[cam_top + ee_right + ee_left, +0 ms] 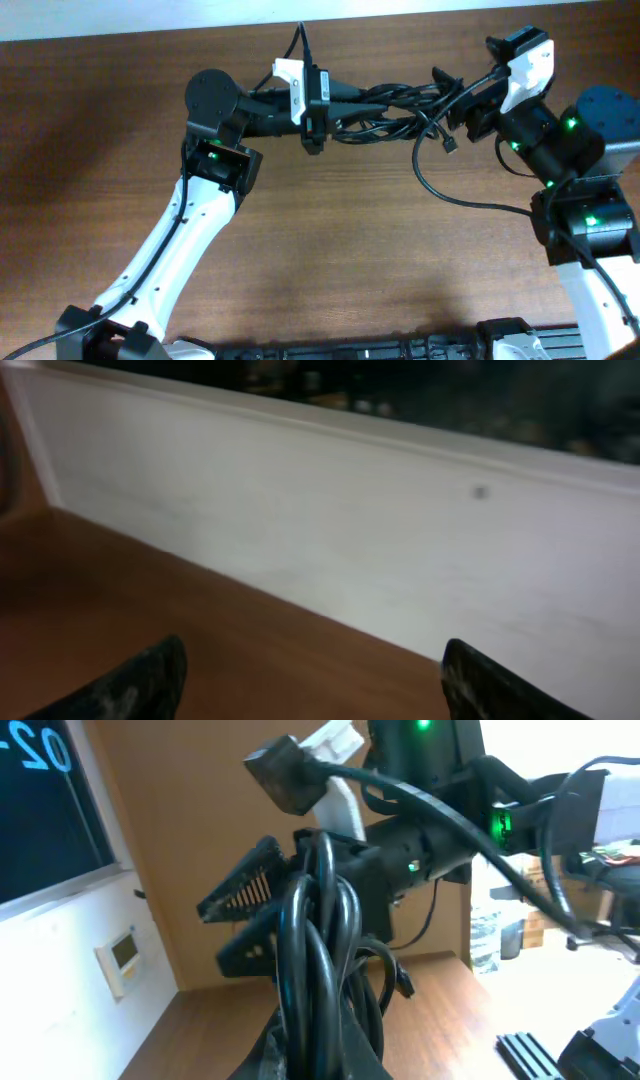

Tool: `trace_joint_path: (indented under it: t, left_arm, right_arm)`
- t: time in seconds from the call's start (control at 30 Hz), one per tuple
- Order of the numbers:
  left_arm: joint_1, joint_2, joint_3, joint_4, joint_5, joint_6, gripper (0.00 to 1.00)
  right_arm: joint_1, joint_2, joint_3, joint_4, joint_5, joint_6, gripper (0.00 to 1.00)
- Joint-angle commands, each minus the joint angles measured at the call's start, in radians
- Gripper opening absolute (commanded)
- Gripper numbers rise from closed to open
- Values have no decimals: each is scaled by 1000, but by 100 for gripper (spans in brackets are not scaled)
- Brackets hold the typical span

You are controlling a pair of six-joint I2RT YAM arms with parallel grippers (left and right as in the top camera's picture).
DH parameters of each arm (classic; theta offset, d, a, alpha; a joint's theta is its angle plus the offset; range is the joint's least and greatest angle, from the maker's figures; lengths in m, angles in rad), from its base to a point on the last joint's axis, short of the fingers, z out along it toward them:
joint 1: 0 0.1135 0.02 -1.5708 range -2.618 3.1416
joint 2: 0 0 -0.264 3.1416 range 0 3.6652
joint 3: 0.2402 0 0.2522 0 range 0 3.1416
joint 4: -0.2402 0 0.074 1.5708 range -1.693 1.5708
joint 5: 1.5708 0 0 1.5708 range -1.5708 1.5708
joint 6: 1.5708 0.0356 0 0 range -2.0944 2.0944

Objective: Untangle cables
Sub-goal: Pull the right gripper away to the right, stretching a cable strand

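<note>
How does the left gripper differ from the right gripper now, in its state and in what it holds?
The left gripper is shut, while the right gripper is open, its jaws wide apart. The left gripper clamps the bundled cables; the right gripper holds nothing. Both are near the bundle, one at each end.

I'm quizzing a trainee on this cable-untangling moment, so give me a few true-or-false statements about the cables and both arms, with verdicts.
1. The left gripper is shut on the cables. True.
2. The right gripper holds a plug. False: its fingers stand apart with nothing between them.
3. The right arm's own cable curves from its gripper back to the arm. True.
4. The cables lie in separate straight lines. False: they are bunched in a tangle.
</note>
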Motion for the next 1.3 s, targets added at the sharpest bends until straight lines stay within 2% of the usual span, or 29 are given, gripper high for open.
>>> trace_joint_path:
  t: [0.0, 0.17, 0.23, 0.27, 0.47, 0.6, 0.8, 1.07, 1.2, 1.27]
  left_arm:
    - [42, -34, 13, 10, 85, -10, 0]
    - [124, -34, 13, -82, 95, -9, 0]
    - [163, -34, 12, -111, 104, -9, 0]
    - [177, -34, 12, -128, 103, -9, 0]
    - [220, -34, 12, -155, 100, -9, 0]
    - [222, -34, 12, -189, 100, -9, 0]
    - [212, -34, 12, -241, 111, -9, 0]
    - [135, -22, 12, -240, 111, 6, 0]
    - [95, -22, 12, -241, 119, 6, 0]
    - [74, -22, 12, -240, 117, 6, 0]
  right_arm:
    - [-4, 0, 3, -4, 331, -15, 80]
    - [-4, 0, 3, -3, 517, -15, 81]
    - [-4, 0, 3, -2, 648, -15, 82]
    - [-4, 0, 3, -2, 703, -15, 87]
    - [-4, 0, 3, 19, 797, -15, 93]
    - [-4, 0, 3, 126, 802, -15, 98]
    - [-4, 0, 3, 383, 751, -15, 98]
    - [-4, 1, 3, 446, 663, -16, 98]
    - [-4, 1, 3, 615, 663, -15, 98]
    - [-4, 1, 3, 644, 663, -15, 98]
